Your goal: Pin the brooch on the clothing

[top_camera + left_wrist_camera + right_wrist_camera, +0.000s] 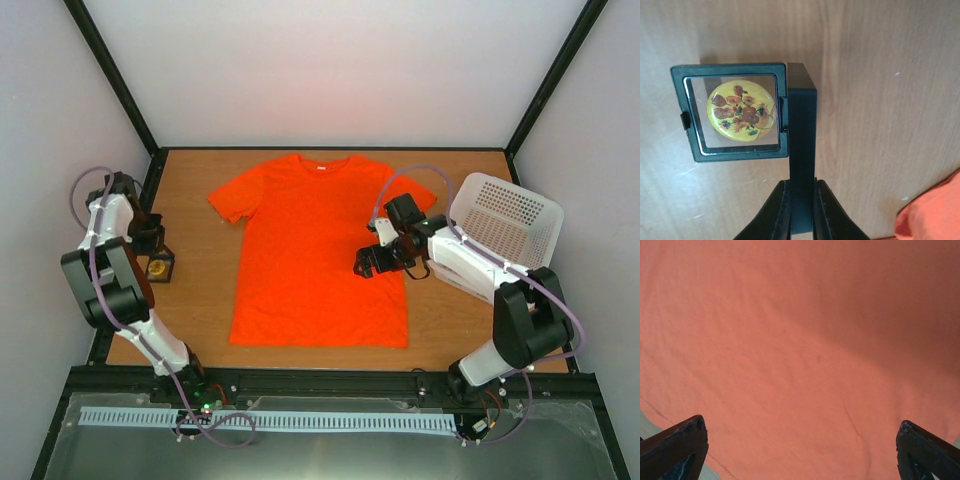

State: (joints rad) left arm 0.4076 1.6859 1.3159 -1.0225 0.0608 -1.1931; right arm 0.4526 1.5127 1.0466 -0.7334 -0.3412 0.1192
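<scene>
Left end effector (801,190) clamped on edge of small black square box (801,125) on wooden tabletop (880,100), left of bright orange T-shirt (318,250); round yellow sunflower-print brooch (741,111) inside. Right end effector (800,440) wide open over shirt. Advise firm, level hold.

Inspected: wooden table (200,300), brown, black-framed. Spread flat across the centre: orange T-shirt (315,250), neck toward the far edge. At the right side, close to it: white perforated basket (510,215), tilted. By the left edge: small black box (160,267), clear-windowed lid open.
</scene>
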